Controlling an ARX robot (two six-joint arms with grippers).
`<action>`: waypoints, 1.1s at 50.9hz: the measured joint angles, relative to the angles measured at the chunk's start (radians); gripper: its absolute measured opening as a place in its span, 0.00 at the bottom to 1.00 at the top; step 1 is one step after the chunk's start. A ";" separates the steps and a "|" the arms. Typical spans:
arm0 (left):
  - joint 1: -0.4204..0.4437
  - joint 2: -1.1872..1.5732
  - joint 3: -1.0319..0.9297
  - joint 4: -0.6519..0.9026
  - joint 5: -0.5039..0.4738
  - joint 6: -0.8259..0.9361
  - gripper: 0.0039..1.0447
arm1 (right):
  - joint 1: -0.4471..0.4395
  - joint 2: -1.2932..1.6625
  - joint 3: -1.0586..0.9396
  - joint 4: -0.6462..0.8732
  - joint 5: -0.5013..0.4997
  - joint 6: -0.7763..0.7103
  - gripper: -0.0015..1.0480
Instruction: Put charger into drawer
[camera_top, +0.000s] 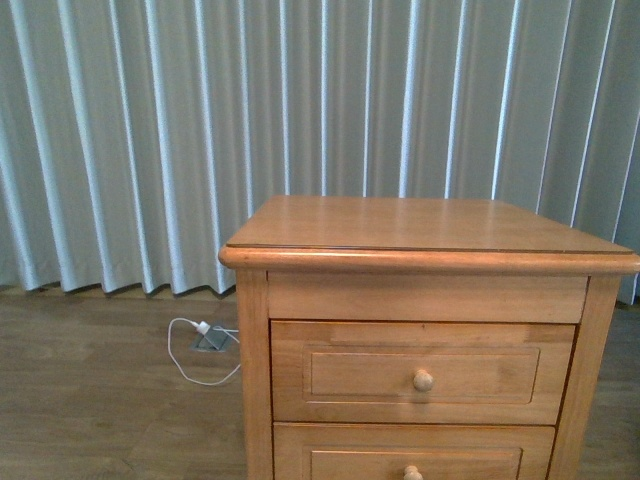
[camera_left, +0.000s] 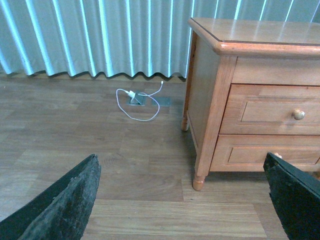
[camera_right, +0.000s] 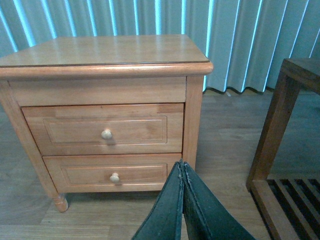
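Task not started: the drawer is closed, the charger is at the floor outlet beside the nightstand; left gripper gapes wide and empty, right gripper is pressed together, holding nothing.

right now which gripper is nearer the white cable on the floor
Left. The left gripper hangs over the floor with the white cable ahead of it, on that side of the nightstand. The right gripper faces the nightstand's front, toward its other side.
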 joint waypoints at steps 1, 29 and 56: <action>0.000 0.000 0.000 0.000 0.000 0.000 0.94 | 0.000 -0.006 -0.003 -0.003 0.000 0.000 0.02; 0.000 0.000 0.000 0.000 0.000 0.000 0.94 | 0.000 -0.152 -0.076 -0.068 0.000 -0.002 0.01; 0.000 0.000 0.000 0.000 -0.001 0.000 0.94 | 0.000 -0.328 -0.075 -0.248 -0.001 -0.002 0.01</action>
